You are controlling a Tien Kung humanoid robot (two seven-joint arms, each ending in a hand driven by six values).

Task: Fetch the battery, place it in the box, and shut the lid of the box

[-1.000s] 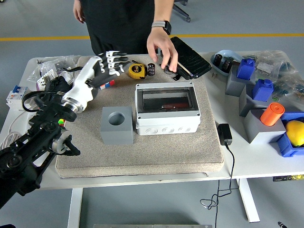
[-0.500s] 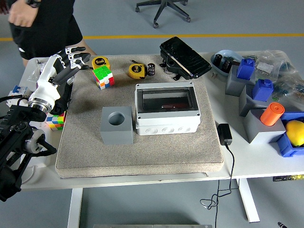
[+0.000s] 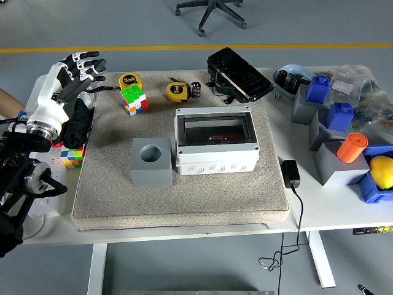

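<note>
A grey floor with a yellow line and the legs of an office chair lie behind a white table (image 3: 184,221), which carries a beige mat (image 3: 184,196) across its middle. The left hand (image 3: 69,77) hovers over the far left corner of the mat, fingers spread and holding nothing, its white wrist and black arm running down to the picture's lower left. Just right of the hand sit a yellow tape measure (image 3: 129,80) and a coloured puzzle cube (image 3: 134,99); a second cube (image 3: 72,156) lies on the table under the arm. Nearer the middle of the mat stands a grey block with a round hole (image 3: 150,162), and beside it on the right the grey box (image 3: 215,139), its clear lid down, with a reddish thing dimly seen inside. The battery (image 3: 196,89), a small dark cylinder, stands at the far edge of the mat next to another yellow tape measure (image 3: 176,91), well apart from the hand and to its right, beyond the box. A black case (image 3: 239,74) lies further right, and blue and grey blocks, an orange cylinder (image 3: 351,147) and a yellow ball (image 3: 381,171) crowd the right end.

A second ago the hand was over the far middle of the mat near the cube; it has since drawn back leftward. The person who stood at the far side, one hand at the black case, has gone from there; only a bit of an arm shows at the left edge.
</note>
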